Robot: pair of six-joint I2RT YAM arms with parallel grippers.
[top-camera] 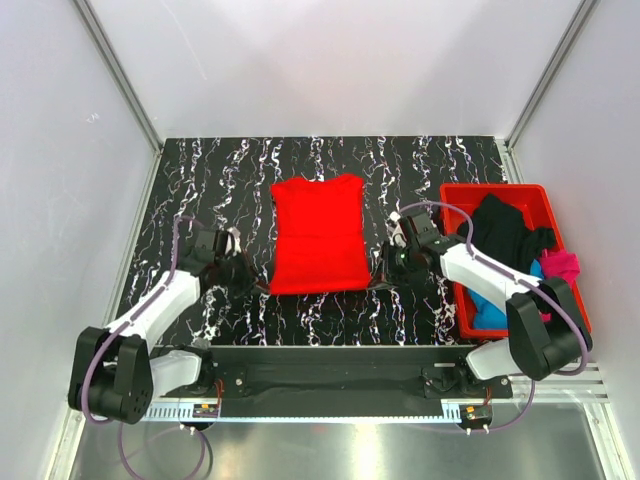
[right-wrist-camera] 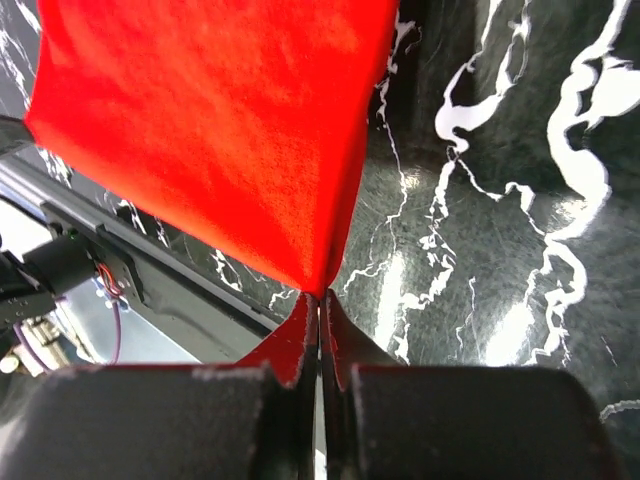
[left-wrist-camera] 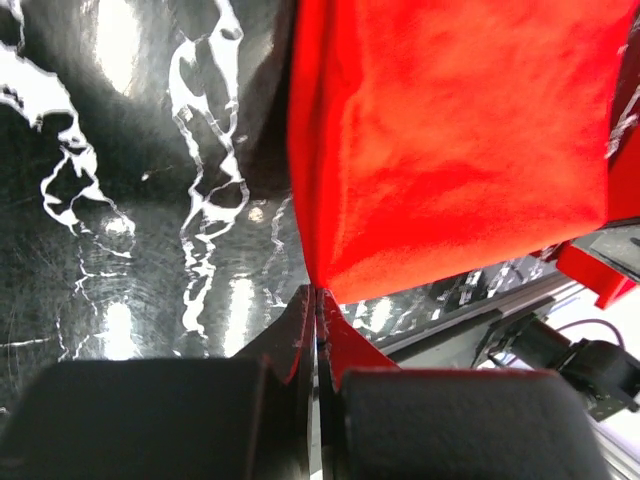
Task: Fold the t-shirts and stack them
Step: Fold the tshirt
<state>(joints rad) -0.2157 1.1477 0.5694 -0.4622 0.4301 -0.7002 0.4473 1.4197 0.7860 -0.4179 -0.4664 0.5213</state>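
Observation:
A bright red t-shirt lies on the black marbled table, its sleeves folded in so that it forms a tall rectangle. My left gripper is shut on the shirt's near left corner. My right gripper is shut on its near right corner. Both corners are pinched at the fingertips, close to the tabletop. A black shirt, a blue shirt and a magenta-pink shirt lie crumpled in the red bin at the right.
The red plastic bin stands at the table's right edge, close behind my right arm. A metal rail with the arm bases runs along the near edge. White walls close in the back and sides.

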